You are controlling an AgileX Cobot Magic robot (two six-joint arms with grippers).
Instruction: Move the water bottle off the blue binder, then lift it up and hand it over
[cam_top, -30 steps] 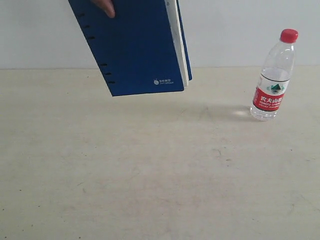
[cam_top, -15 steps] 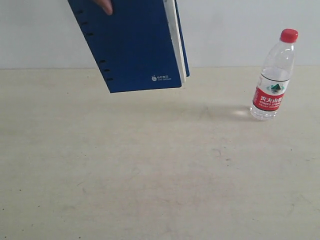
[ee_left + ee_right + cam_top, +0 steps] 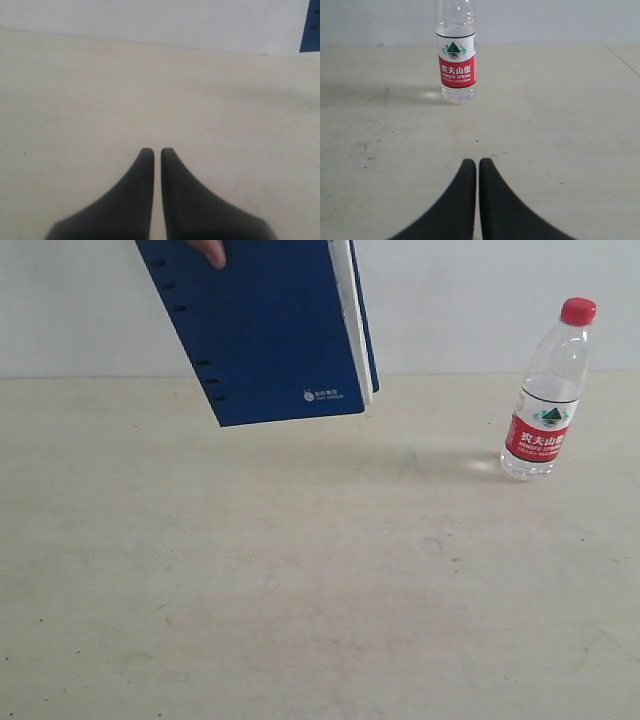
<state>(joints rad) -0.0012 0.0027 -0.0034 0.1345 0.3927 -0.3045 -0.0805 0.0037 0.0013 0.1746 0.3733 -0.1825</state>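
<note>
The water bottle [image 3: 545, 395] stands upright on the table at the far right, red cap on top; the right wrist view shows its labelled body [image 3: 456, 60] straight ahead of my right gripper [image 3: 477, 162], well apart from it. A human hand [image 3: 210, 252] holds the blue binder [image 3: 265, 330] tilted in the air above the table's far left-centre. One blue corner of the binder [image 3: 310, 30] shows in the left wrist view. My left gripper [image 3: 154, 151] is shut over bare table with nothing in it. The right gripper is shut and empty too. Neither gripper shows in the exterior view.
The beige table [image 3: 300, 580] runs back to a white wall [image 3: 460, 300]. The binder casts a faint shadow on the tabletop left of the bottle.
The binder rose slightly and shifted a little left in the hand between the earliest frame and now. The bottle has stayed put.
</note>
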